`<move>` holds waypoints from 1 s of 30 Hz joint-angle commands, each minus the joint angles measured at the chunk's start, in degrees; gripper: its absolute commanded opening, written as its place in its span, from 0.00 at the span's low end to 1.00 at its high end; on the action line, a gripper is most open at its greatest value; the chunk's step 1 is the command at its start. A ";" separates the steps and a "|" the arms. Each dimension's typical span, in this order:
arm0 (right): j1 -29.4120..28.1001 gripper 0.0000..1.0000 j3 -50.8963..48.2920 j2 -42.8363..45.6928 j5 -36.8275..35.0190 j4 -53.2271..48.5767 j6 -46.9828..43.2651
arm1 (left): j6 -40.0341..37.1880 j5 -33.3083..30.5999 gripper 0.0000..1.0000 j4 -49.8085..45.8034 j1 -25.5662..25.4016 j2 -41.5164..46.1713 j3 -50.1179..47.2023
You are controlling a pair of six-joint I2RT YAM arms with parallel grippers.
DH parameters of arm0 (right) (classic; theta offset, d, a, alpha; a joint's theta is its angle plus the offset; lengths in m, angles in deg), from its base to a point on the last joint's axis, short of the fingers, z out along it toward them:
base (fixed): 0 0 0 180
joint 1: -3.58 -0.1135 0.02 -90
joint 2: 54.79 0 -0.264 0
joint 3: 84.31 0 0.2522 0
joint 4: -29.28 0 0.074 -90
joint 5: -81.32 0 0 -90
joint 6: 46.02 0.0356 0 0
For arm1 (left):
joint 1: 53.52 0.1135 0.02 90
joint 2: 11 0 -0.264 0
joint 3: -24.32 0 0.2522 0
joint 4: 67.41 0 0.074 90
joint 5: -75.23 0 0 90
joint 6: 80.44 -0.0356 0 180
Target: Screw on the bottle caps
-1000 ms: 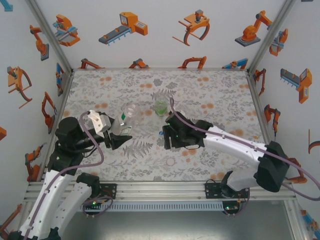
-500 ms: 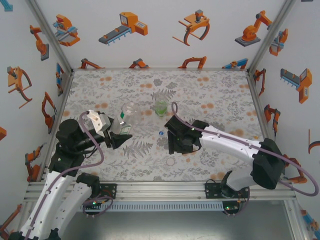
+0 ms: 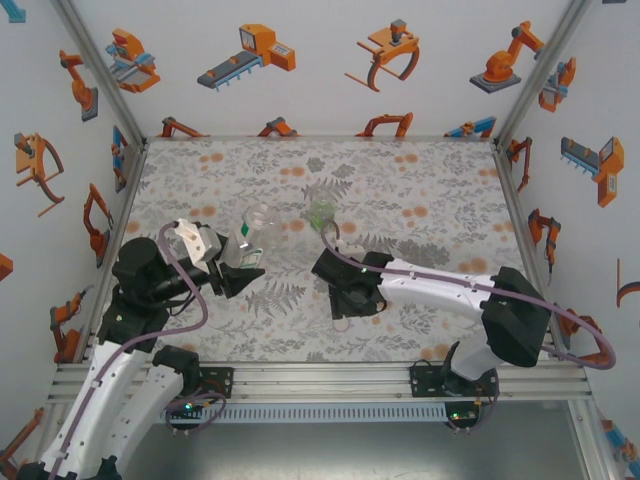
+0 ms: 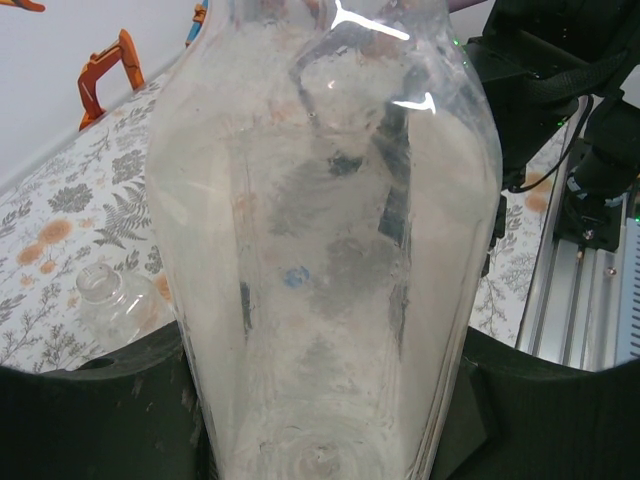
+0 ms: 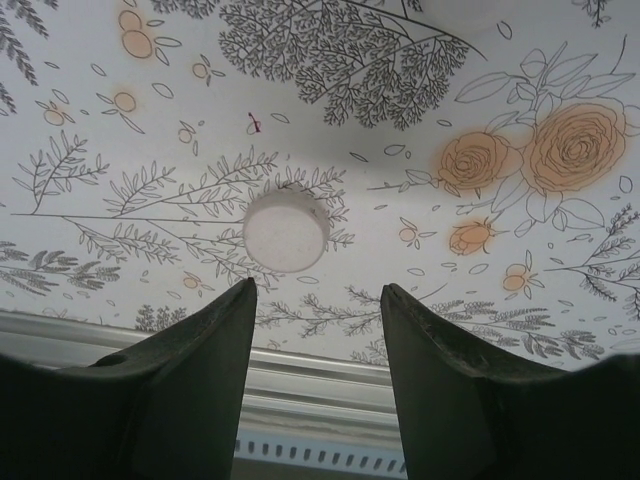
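My left gripper (image 3: pixel 238 270) is shut on a colourless bottle (image 3: pixel 246 250), whose body shows close up in the left wrist view (image 4: pixel 320 250) between the dark fingers (image 4: pixel 100 420). A second colourless bottle (image 3: pixel 262 222) stands just behind it and shows again at the lower left (image 4: pixel 110 305). The green-tinted bottle (image 3: pixel 321 213) stands further back. My right gripper (image 3: pixel 343 308) hangs low over the cloth, open, with nothing between its fingers (image 5: pixel 318 286). A white cap (image 5: pixel 286 232) lies flat just past its left fingertip. A blue spot (image 4: pixel 293 277) shows through the held bottle.
The flowered cloth (image 3: pixel 430 200) covers the table, with room at the back and right. The aluminium rail (image 3: pixel 320 375) runs along the near edge. My right arm (image 3: pixel 450 290) stretches across the middle. Walls enclose three sides.
My right gripper has moved toward the near edge, its jaws narrower than before, and the arm now covers where the blue cap lay. The left gripper and its bottle have stayed put.
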 commanded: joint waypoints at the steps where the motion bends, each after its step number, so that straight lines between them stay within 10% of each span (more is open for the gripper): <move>1: -1.33 0.53 -0.92 0.34 -2.47 2.39 0.70 | 0.67 0.17 0.07 1.41 -0.11 -0.16 0.00; 30: -3.99 0.56 -0.14 -7.59 -2.93 5.84 1.41 | 0.51 0.23 0.07 0.86 -0.12 -1.26 0.13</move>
